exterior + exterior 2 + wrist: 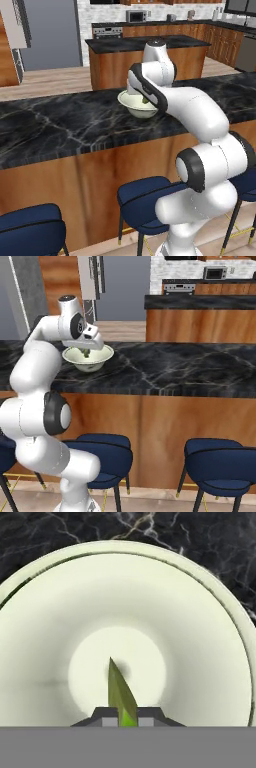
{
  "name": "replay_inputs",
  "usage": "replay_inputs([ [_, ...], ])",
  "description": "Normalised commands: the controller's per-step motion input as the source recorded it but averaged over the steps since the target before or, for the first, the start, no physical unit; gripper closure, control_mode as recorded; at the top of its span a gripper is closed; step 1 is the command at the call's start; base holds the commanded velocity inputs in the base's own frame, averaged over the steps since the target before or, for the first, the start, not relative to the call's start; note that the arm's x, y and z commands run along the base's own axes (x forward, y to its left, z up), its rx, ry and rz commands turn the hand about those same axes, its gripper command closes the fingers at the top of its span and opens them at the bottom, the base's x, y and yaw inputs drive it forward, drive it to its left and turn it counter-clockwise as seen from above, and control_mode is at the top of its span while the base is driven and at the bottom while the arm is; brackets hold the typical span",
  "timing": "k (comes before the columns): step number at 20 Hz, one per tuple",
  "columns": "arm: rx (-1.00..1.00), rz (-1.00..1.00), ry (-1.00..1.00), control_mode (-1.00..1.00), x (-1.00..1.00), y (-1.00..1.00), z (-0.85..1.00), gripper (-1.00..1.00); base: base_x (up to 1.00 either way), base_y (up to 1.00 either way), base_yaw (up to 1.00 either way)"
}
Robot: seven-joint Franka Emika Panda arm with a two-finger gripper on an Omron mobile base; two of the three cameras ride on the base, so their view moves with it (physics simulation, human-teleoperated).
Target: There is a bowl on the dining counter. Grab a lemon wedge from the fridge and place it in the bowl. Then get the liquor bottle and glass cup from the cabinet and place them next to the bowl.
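From my left base camera, the arm's wrist covers part of the bowl (134, 106) on the dining counter (55, 125); I catch only a speck of green inside it, and the fingers are hidden. On the right base camera the gripper (86, 352) dips into the bowl (95, 361), its tips hard to make out against the green bit between them. In the hand view I see it plainly: the jaws are closed on the lemon wedge (121, 694), a thin green-yellow sliver seen edge-on. Its long axis runs straight out from the fingertips, its sharp tip pointing at the bowl's (200, 637) centre. I cannot tell whether it touches the bottom.
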Motion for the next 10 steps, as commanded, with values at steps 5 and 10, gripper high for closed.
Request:
replay_inputs([
  [5,0.0,0.0,0.01,-1.0,0.26,0.0,-0.2,1.0,0.0,0.0,0.0],
  [10,0.0,0.0,0.01,-1.0,0.22,0.0,-0.2,1.0,0.0,0.0,0.0],
])
